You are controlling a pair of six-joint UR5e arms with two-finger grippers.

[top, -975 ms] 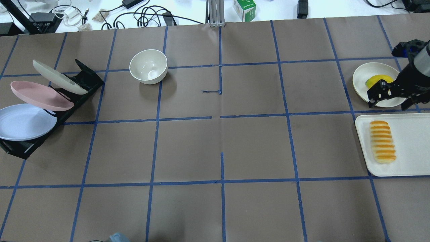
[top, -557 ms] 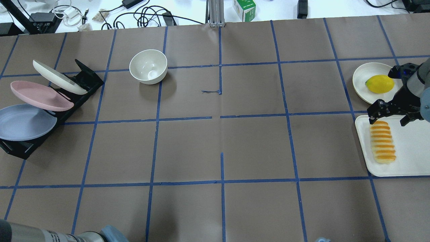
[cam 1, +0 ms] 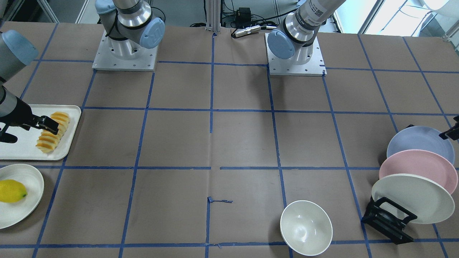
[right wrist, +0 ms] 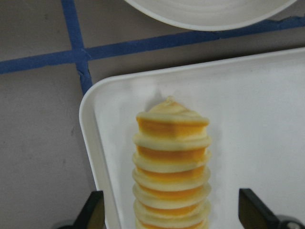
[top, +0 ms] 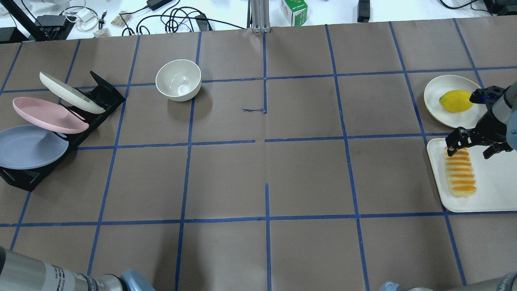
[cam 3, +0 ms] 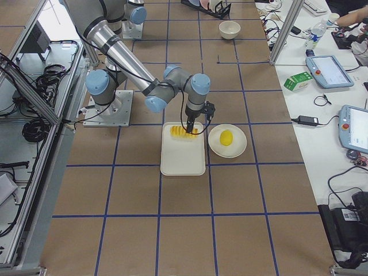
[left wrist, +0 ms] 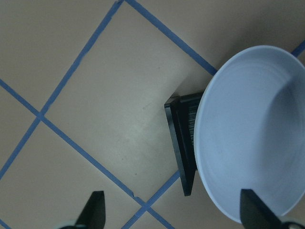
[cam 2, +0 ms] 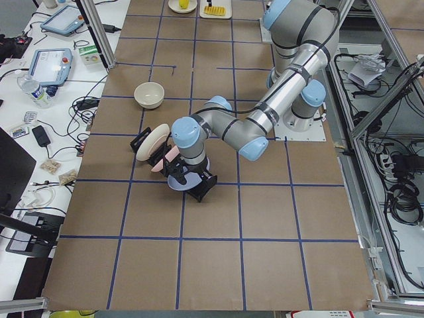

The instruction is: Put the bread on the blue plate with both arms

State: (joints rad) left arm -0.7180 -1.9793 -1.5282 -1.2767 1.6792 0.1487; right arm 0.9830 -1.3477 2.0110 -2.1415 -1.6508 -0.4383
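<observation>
From across the bench [cam 1: 244, 143], the right gripper [cam 1: 28, 130] hung with its fingers spread wide over one end of the bread [cam 1: 46, 141]. The loaf lay crosswise on a white tray [cam 1: 21, 152] directly beneath it, so a straight drop looked enough to straddle the slices. Far off to that gripper's side, the blue plate [cam 1: 416, 143] leaned in a black rack [cam 1: 389, 218] behind a pink plate [cam 1: 416, 168] and a cream one.

From overhead, the same gripper sat above the end of the loaf nearest a lemon [top: 455, 101] on its own plate just beyond. A white bowl [top: 178, 80] stood well away toward the middle.

The right wrist camera looked straight down. Both fingertips framed the bread with room on either side, touching nothing, and the loaf was centred between them.

In the left wrist camera the left gripper [left wrist: 175, 212] was likewise apart and empty. One fingertip was over the rim of the blue plate and the other was over bare paper. It seemed lined up to take the rim, since the plate must probably come out of the rack before bread can go on it.

The side views showed each arm bent over its own end of the bench. The surface was brown paper gridded with blue tape, and desks, cables and tablets ran along one side of the room.
</observation>
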